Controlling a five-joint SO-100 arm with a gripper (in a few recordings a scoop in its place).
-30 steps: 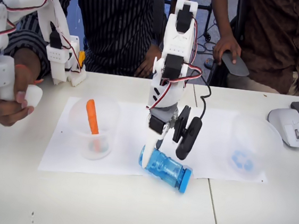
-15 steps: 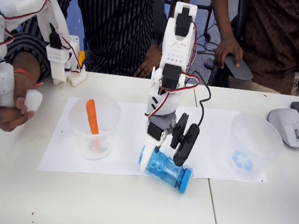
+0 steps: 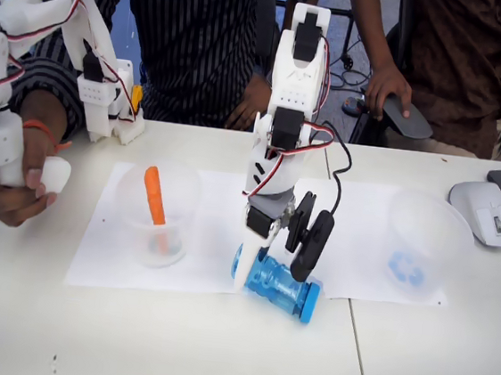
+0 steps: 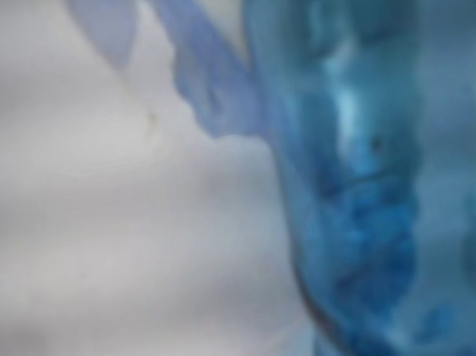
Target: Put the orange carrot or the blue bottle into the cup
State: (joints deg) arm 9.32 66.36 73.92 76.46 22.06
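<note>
The white counter (image 3: pixel 172 340) is bare across the lower part of the fixed view, leaving room in front of the sheet of paper (image 3: pixel 100 252) spread over the middle. The blue bottle (image 3: pixel 278 285) lies on its side at the paper's lower edge, just below frame centre. Its long axis runs from upper left to lower right, with the blue cap at the lower-right end. It is see-through light blue with ribs; in the wrist view it is a blurred blue mass (image 4: pixel 383 162) on the right.

The gripper (image 3: pixel 270 261) hangs over the bottle's left part, released, one white finger at the bottle's left end and the black wrist camera above its middle.

The carrot (image 3: pixel 153 197) leans in a clear cup (image 3: pixel 158 209) at centre left. The cup with the blue arrows (image 3: pixel 424 243) stands at centre right, well apart from the bottle, with open paper between. A computer mouse (image 3: pixel 484 210) sits near the right edge.
</note>
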